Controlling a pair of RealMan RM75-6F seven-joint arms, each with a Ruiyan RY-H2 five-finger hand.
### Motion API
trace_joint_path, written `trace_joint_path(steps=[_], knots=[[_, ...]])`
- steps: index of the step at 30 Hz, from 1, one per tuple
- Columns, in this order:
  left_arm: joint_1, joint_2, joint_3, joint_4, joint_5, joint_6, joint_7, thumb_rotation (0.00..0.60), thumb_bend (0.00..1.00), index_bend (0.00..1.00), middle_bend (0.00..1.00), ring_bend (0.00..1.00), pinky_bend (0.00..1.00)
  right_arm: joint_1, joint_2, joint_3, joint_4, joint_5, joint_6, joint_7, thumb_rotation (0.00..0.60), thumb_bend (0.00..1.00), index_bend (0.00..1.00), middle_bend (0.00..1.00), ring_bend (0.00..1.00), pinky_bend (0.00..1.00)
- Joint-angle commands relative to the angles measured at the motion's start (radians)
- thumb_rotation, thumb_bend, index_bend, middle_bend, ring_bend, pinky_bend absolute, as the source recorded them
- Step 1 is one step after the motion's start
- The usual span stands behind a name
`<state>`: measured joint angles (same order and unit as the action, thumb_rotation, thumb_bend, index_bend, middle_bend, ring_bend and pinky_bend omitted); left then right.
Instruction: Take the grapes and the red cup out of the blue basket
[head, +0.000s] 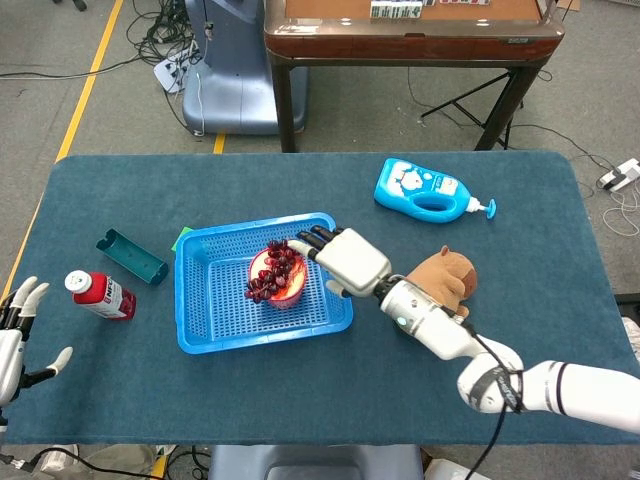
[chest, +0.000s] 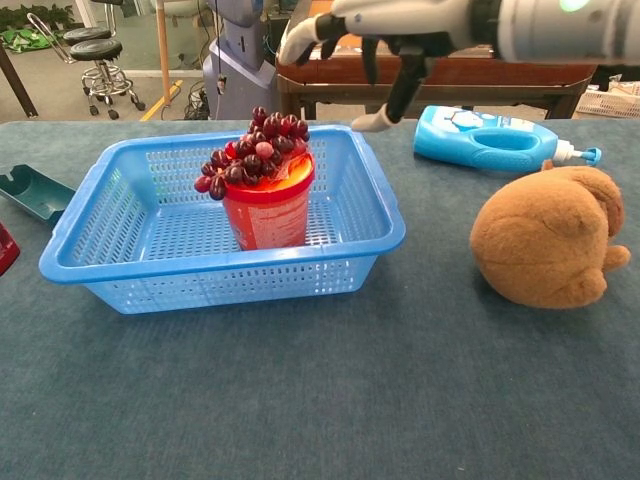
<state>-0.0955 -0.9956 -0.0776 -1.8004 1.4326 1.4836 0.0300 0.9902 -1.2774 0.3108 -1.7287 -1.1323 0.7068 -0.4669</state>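
Dark teal cloth covers the desk (head: 300, 390), with a wooden table and cables on the floor behind it. Near the middle sits the blue basket (head: 200, 325), and inside it stands the red cup (chest: 265, 215) with the grapes (chest: 255, 150) heaped on its mouth, a few hanging over the rim.

Reaching in over the basket's far right corner, the right hand (head: 345, 258) has its fingers (chest: 400, 85) spread and holds nothing; it hangs above and just beside the grapes, apart from them. The left hand (head: 15, 335) waits at the desk's near left edge, fingers loose and empty.

Risk lies mostly in the grapes. They rest loosely on the cup, so a grab from the side could nudge the cup over or spill the bunch into the basket. A clump of this kind may also shed single grapes if gripped only at its edge. From above it is hard to tell how high the hand sits, so a low sweep might catch the basket's rim and drag it. The stuffed toy (head: 440, 285) lies close under the forearm and could get shoved.
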Motion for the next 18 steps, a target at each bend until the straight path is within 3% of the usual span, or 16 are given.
trace_joint_path(steps=[1, 11, 18], knots=[[0.0, 0.0, -0.001, 0.0, -0.002, 0.0, 0.001, 0.6, 0.28, 0.0, 0.0, 0.0, 0.2, 0.061, -0.062, -0.009, 0.055, 0.055, -0.021, -0.044, 0.6, 0.27, 0.11, 0.12, 0.12, 0.34], [0.007, -0.005, -0.001, 0.009, -0.013, 0.004, -0.006, 0.6, 0.28, 0.0, 0.0, 0.0, 0.2, 0.21, -0.15, -0.038, 0.17, 0.186, -0.057, -0.129, 0.6, 0.27, 0.11, 0.12, 0.12, 0.33], [0.015, -0.004, -0.003, 0.017, -0.019, 0.012, -0.021, 0.6, 0.28, 0.0, 0.0, 0.0, 0.2, 0.31, -0.177, -0.087, 0.216, 0.313, -0.063, -0.226, 0.6, 0.27, 0.11, 0.12, 0.12, 0.31]])
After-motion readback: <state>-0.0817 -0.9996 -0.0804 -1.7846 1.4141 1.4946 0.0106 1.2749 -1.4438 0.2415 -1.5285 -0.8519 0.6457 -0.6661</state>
